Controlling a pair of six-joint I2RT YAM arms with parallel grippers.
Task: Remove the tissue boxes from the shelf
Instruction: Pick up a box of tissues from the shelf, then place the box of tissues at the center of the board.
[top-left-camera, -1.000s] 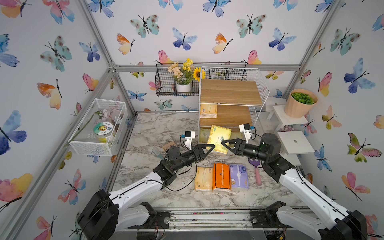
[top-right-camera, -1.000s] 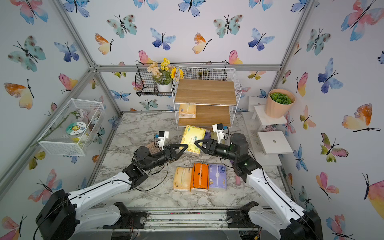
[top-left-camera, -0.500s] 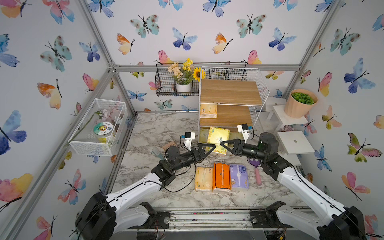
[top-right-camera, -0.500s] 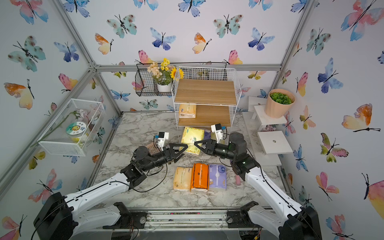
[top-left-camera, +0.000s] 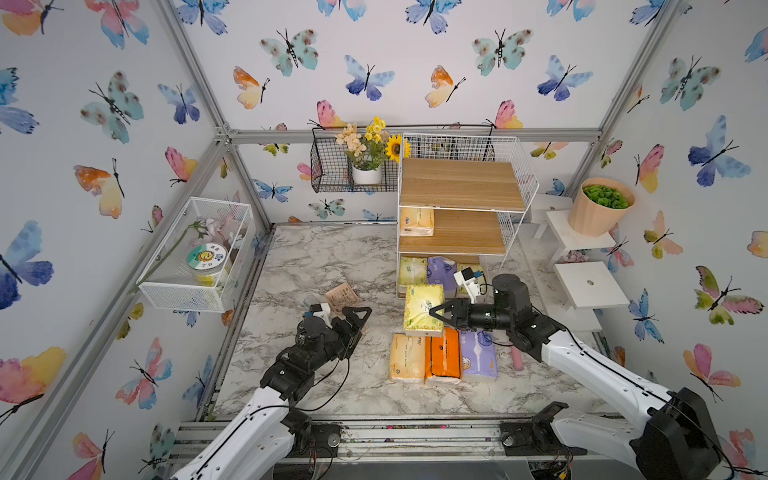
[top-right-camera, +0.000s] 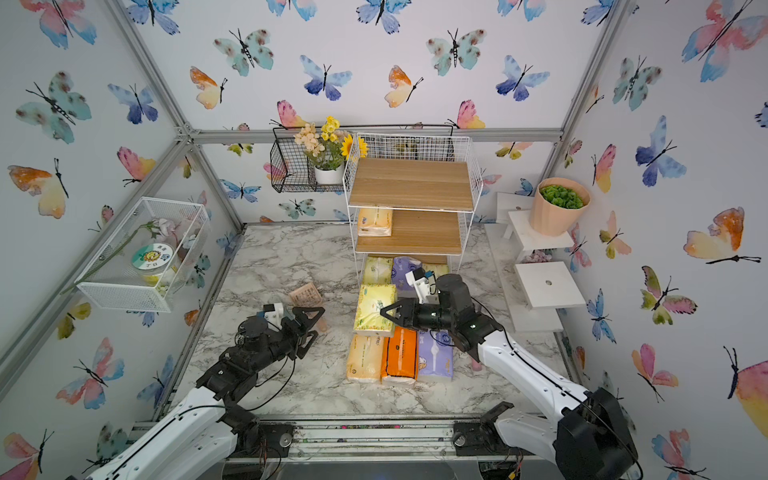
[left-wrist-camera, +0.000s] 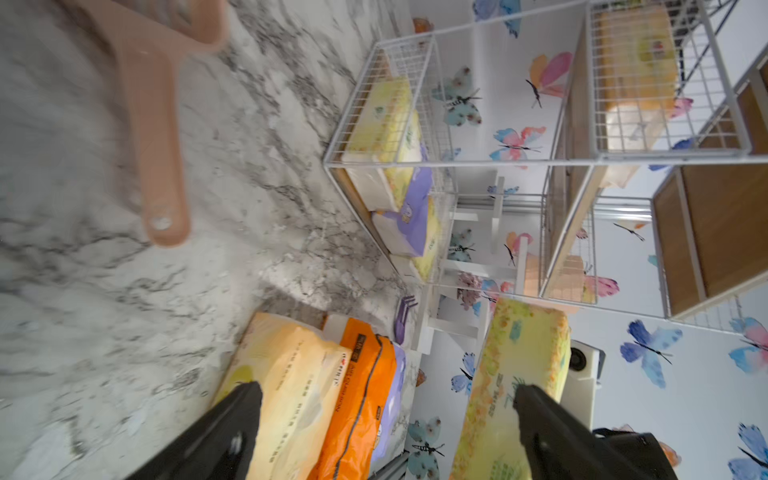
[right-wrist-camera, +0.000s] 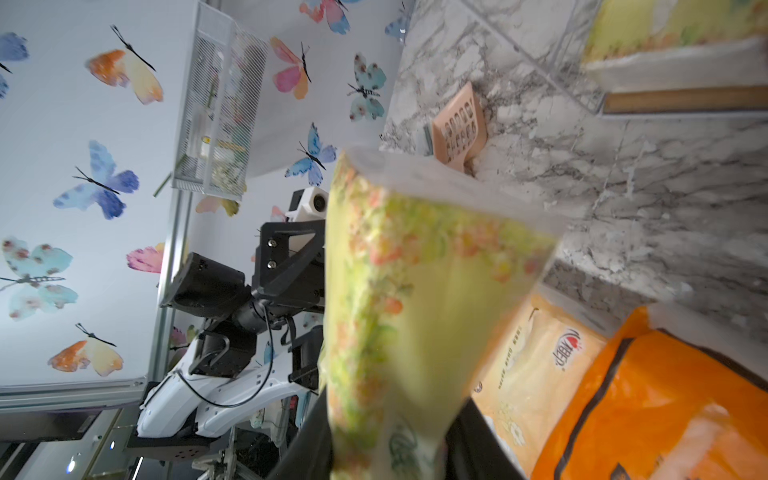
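Left gripper (top-left-camera: 360, 324) withdrawn, wide open, empty | right gripper (top-left-camera: 436, 318) clamps yellow-green pack (top-left-camera: 422, 305) over edge of tabled row (top-left-camera: 442, 357)

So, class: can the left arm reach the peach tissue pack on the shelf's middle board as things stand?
Probably yes. The left gripper is open and empty; the shelf is open-fronted at the peach pack. Mesh closes the side; the yellow-green pack in the right gripper hangs before the bottom tier.
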